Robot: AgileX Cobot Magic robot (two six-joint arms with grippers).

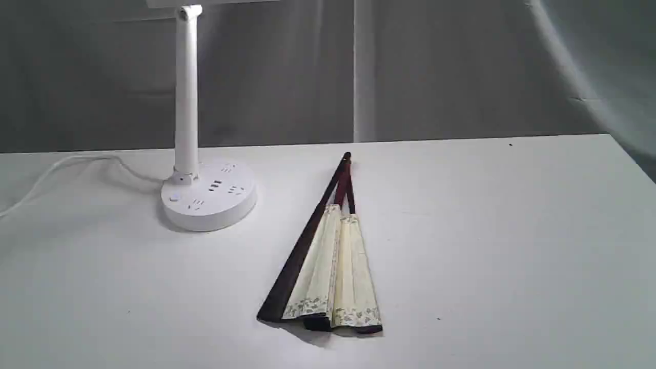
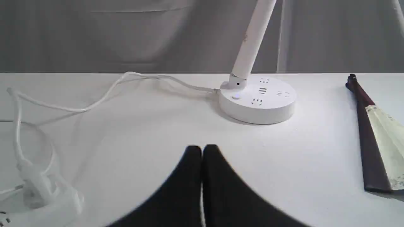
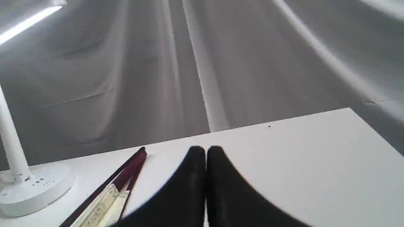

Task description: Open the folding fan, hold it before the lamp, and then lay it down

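The folding fan [image 1: 328, 261] lies on the white table, spread only a little, its pivot toward the far edge and its cream leaf and dark guards toward the front. Part of it shows in the left wrist view [image 2: 375, 138] and in the right wrist view [image 3: 110, 192]. The white lamp [image 1: 205, 192] stands at the back left on its round socket base, also seen as lamp [image 2: 257, 99] and lamp [image 3: 28, 186]. My left gripper [image 2: 202, 149] is shut and empty, short of the lamp base. My right gripper [image 3: 205, 150] is shut and empty, high above the table, short of the fan. Neither gripper shows in the exterior view.
The lamp's white cord [image 2: 94, 101] trails across the table [image 1: 512, 230] to a white plug and power strip [image 2: 38, 192]. A grey cloth backdrop [image 1: 461, 66] hangs behind the table's far edge.
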